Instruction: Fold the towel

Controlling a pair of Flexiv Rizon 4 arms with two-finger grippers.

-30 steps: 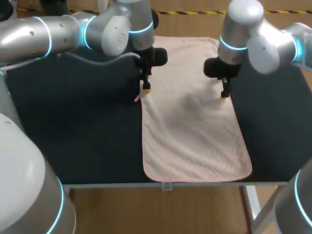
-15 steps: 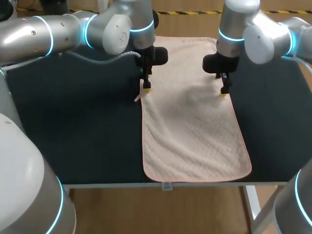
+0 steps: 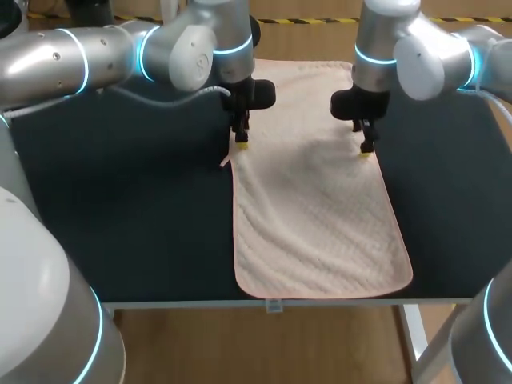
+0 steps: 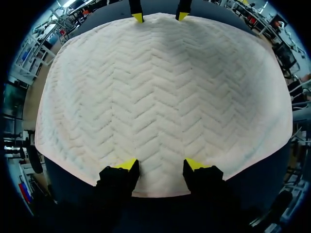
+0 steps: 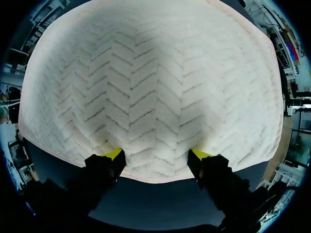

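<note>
**Both grippers poised on the towel's long edges, nothing pinched yet**

The pale cream, herringbone-woven towel (image 3: 320, 224) lies flat and lengthwise on the dark table (image 3: 120, 224). Its near short edge is close to the table's front rim and its far end runs up between the two arms. The left gripper (image 3: 241, 144) stands at the towel's left long edge and the right gripper (image 3: 366, 150) at its right long edge. They sit roughly opposite each other, in the far half of the cloth. That mirrored placement suggests the aim is to take both sides along one line, so the fold comes out square rather than skewed.

In each wrist view the yellow fingertips (image 4: 127, 165) are spread apart, tips down on the fabric just inside the hem, with a stretch of towel between them. Neither pair clamps anything; the jaws stand wide. Pressing down while spread probably lets them gather a ridge of cloth as they close. A small pale tab (image 3: 226, 161) sticks out from the left edge, just beside the left gripper.
</note>
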